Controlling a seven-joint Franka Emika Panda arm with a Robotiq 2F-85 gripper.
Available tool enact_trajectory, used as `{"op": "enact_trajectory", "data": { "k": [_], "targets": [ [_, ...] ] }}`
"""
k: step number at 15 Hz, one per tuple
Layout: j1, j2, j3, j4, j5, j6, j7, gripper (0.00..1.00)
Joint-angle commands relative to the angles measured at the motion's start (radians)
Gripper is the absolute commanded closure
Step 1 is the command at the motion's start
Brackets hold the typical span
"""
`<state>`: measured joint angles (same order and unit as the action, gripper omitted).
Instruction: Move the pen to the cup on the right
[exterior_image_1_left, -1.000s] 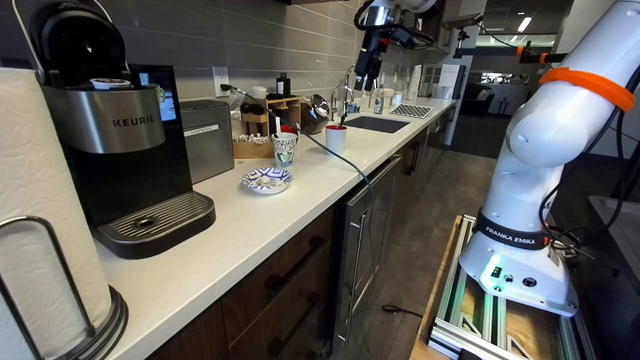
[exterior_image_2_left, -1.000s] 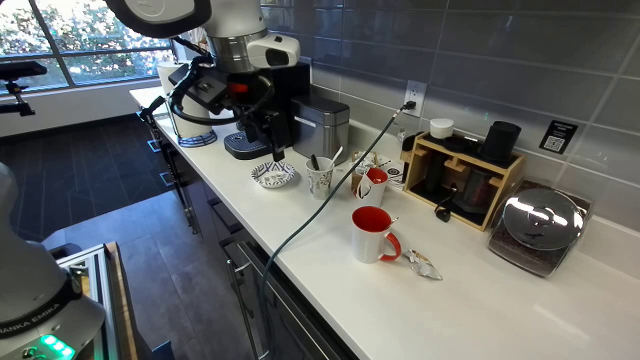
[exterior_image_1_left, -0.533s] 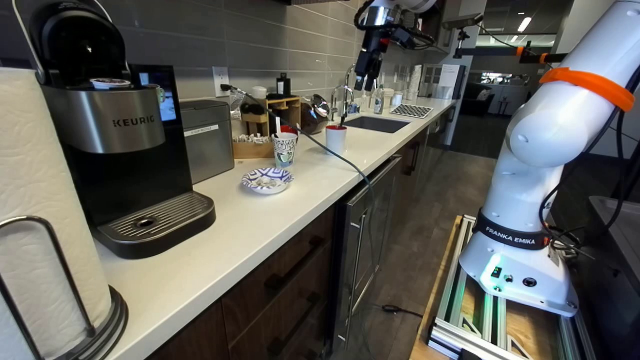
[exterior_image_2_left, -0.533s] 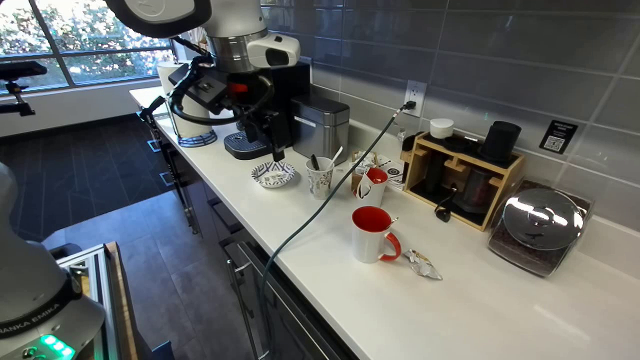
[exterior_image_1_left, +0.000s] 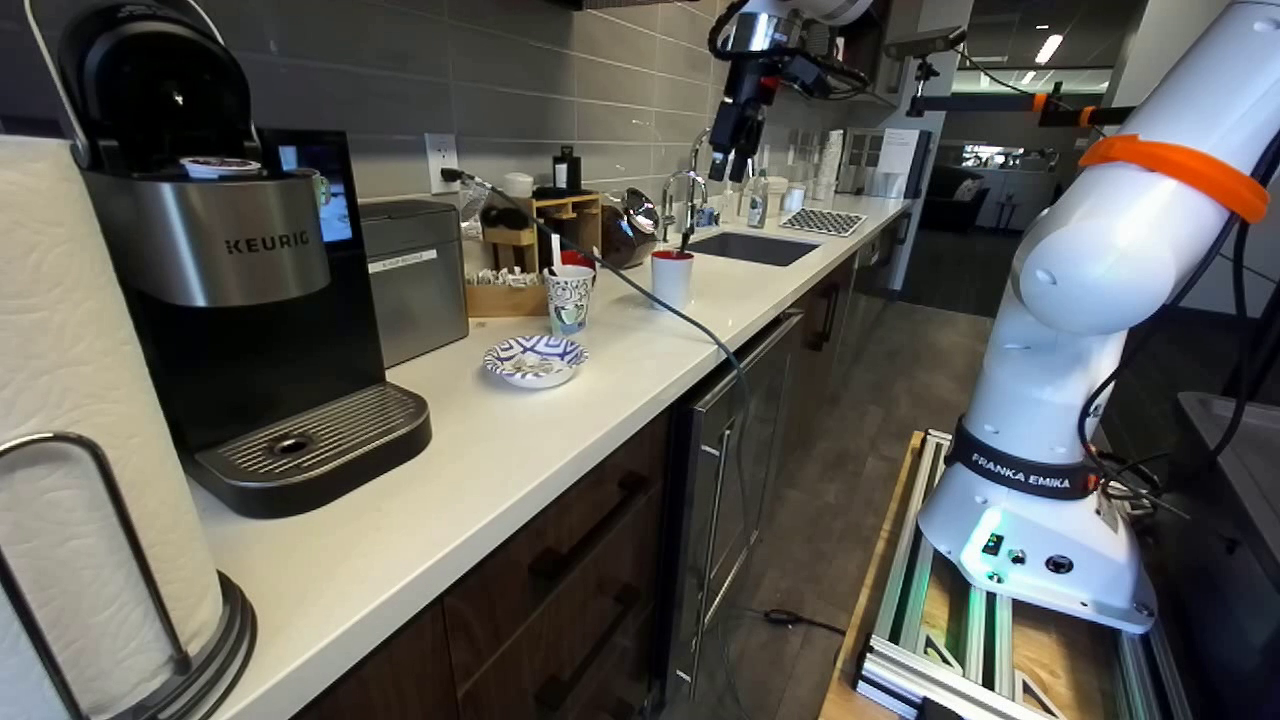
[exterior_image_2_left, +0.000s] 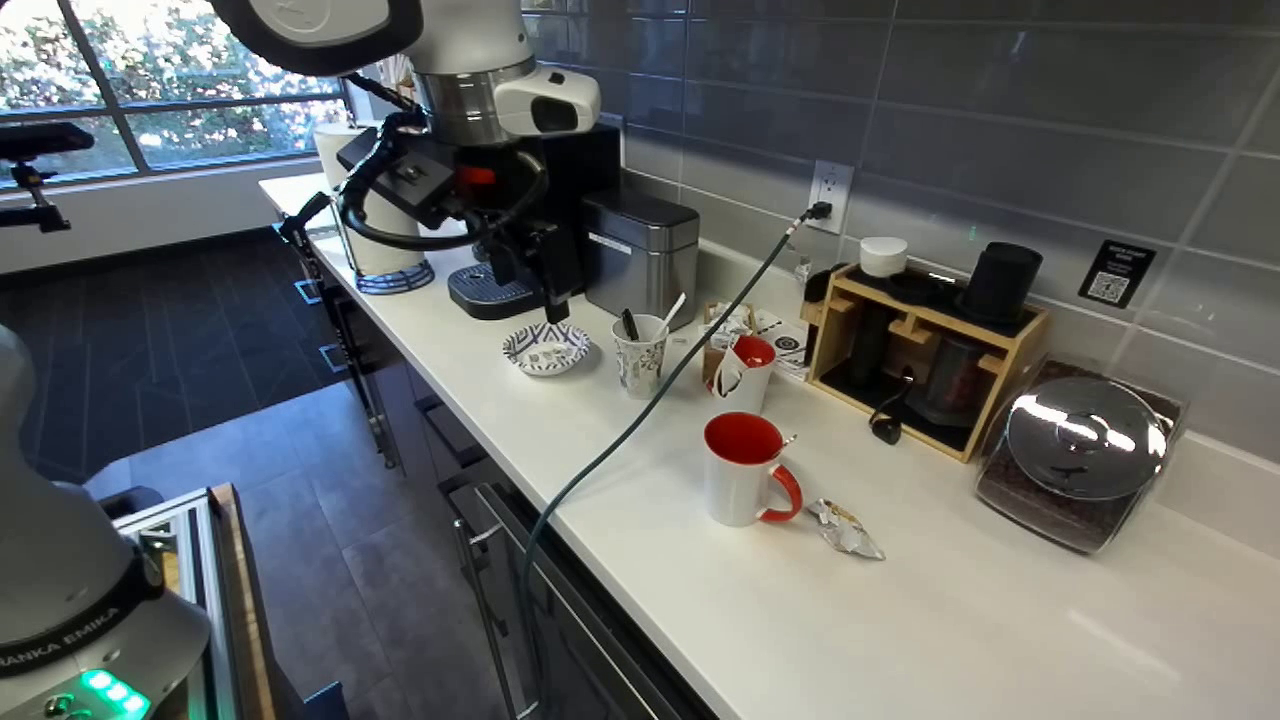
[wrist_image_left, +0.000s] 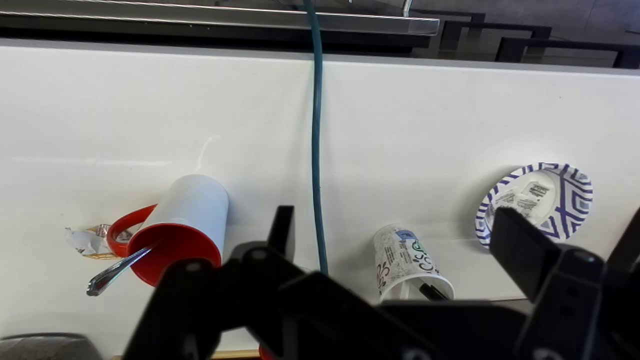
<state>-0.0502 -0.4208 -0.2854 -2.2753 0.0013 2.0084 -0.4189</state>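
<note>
A black pen (wrist_image_left: 433, 291) stands in a patterned paper cup (wrist_image_left: 407, 255), leaning on its rim beside a white stick. The pen (exterior_image_2_left: 629, 325) and paper cup (exterior_image_2_left: 640, 372) also show in an exterior view. A white mug with red inside and red handle (exterior_image_2_left: 732, 490) stands nearer that camera; in the wrist view the mug (wrist_image_left: 202, 202) is left of the paper cup and holds a metal spoon (wrist_image_left: 117, 271). My gripper (wrist_image_left: 397, 222) is open and empty, its fingers apart with the paper cup between them in view. In both exterior views the gripper (exterior_image_1_left: 728, 168) (exterior_image_2_left: 530, 292) hangs above the counter.
A teal cable (exterior_image_2_left: 610, 447) runs across the counter between paper cup and mug. A patterned bowl (exterior_image_2_left: 546, 350) holds small packets. Another red-lined mug (exterior_image_2_left: 748, 385), a foil wrapper (exterior_image_2_left: 846, 530), a wooden organizer (exterior_image_2_left: 890, 420) and a steel bin (exterior_image_2_left: 645, 255) stand around. The coffee machine (exterior_image_1_left: 300, 400) is farther along.
</note>
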Motion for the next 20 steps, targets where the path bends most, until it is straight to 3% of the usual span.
{"op": "enact_trajectory", "data": {
  "k": [1, 12, 17, 20],
  "targets": [
    [-0.017, 0.003, 0.015, 0.001, 0.008, -0.002, -0.006, 0.0],
    [-0.017, 0.003, 0.015, 0.001, 0.008, -0.002, -0.006, 0.0],
    [0.018, -0.076, 0.148, 0.052, 0.02, -0.01, 0.148, 0.0],
    [0.023, -0.101, 0.275, 0.098, -0.07, -0.013, 0.261, 0.0]
  ]
}}
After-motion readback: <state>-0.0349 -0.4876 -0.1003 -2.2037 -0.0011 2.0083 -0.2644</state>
